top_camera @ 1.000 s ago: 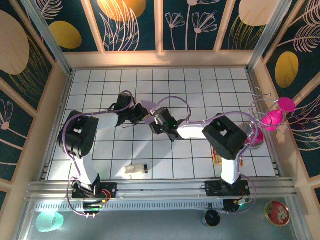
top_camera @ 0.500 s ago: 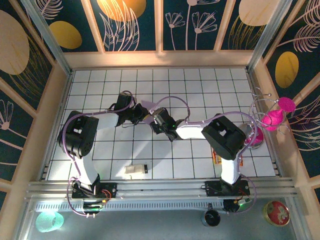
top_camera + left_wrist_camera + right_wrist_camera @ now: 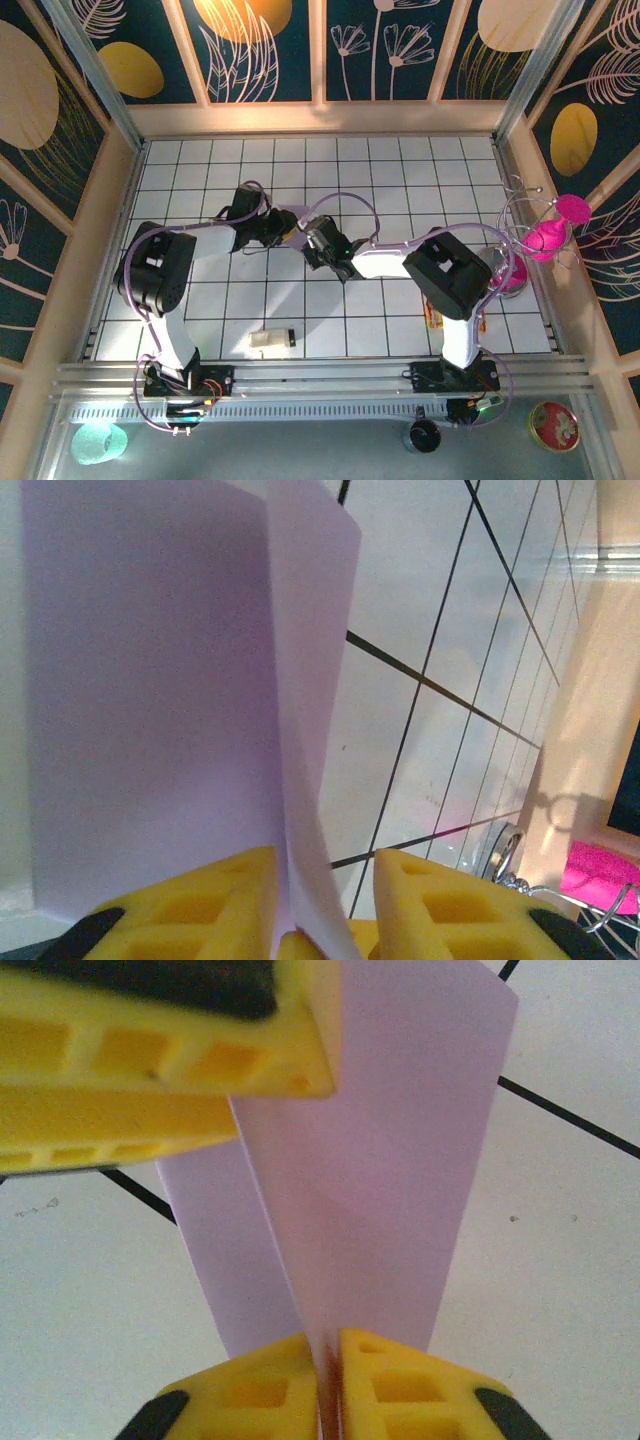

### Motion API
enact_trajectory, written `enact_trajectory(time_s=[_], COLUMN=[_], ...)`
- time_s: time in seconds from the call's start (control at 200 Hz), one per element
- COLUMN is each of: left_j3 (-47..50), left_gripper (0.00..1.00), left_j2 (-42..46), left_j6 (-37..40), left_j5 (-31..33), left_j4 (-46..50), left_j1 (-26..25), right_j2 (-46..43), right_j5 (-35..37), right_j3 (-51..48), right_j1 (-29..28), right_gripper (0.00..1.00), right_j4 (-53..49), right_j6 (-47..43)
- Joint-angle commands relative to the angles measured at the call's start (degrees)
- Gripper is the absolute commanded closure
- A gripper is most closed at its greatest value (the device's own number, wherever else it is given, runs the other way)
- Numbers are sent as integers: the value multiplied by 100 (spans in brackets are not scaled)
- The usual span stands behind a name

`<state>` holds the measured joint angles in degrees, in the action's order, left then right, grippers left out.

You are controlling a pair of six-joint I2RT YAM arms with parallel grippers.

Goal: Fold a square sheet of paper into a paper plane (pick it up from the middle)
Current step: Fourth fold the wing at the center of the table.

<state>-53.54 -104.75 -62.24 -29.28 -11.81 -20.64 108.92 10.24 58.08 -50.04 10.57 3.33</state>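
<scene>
The right gripper is pinched tight on the near end of the folded sheet of paper — pads together, only lilac layers between them. The left gripper stands parted, and the sheet's edge passes through the gap beside one finger. The sheet is held over the gridded table, near its middle — its crease and long axis run straight out from the right fingers.

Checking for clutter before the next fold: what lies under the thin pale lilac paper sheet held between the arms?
Beneath the pale lilac paper sheet, white table with black grid lines shows on both sides. The patch behind the sheet is covered.
</scene>
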Motion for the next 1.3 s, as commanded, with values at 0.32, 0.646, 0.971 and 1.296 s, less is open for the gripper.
enact_trajectory(time_s=[0.32, 0.646, 0.971, 1.296], left_j3=[1108, 1836, 2262, 2132], left_gripper=[58, 59, 58, 58], left_j2=[1309, 1671, 1547, 1186], left_j6=[-452, -617, -903, -852], left_j5=[650, 748, 290, 93], left_j4=[-839, -1454, -2255, -2450], left_j1=[553, 553, 543, 166], right_j2=[136, 303, 258, 318], right_j5=[-1199, -2130, -3268, -4324], right_j3=[7, 108, -44, -250], right_j1=[169, 393, 849, 1250], right_gripper=[96, 97, 99, 100], right_j4=[30, -213, 112, 571], right_j6=[89, 276, 911, 1723])
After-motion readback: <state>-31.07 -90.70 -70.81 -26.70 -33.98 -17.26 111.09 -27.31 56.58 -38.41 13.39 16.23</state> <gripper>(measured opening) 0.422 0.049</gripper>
